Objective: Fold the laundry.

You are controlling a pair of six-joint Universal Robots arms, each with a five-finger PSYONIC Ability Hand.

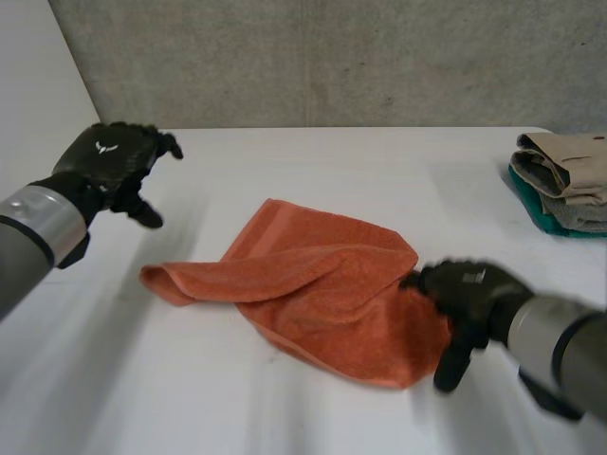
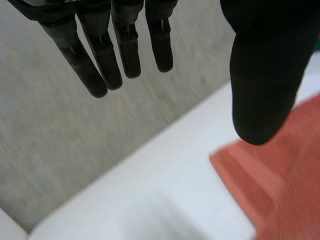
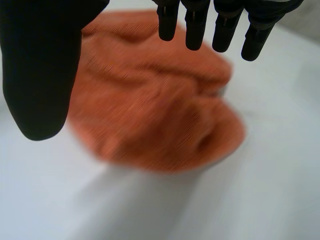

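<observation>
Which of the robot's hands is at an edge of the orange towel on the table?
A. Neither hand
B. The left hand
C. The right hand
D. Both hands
C. In the head view the right hand is at the right edge of the orange towel, while the left hand hovers over the bare table, well apart from the towel.

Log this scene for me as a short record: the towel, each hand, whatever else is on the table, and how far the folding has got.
towel: orange towel, loosely bunched and partly lapped over itself, mid white table
left hand: left hand open, fingers straight, left of the towel, apart from it
right hand: right hand open, at the towel's right edge; contact unclear
other: stack of folded clothes, beige on top, at the table's far right
folding: not yet a neat fold
</observation>
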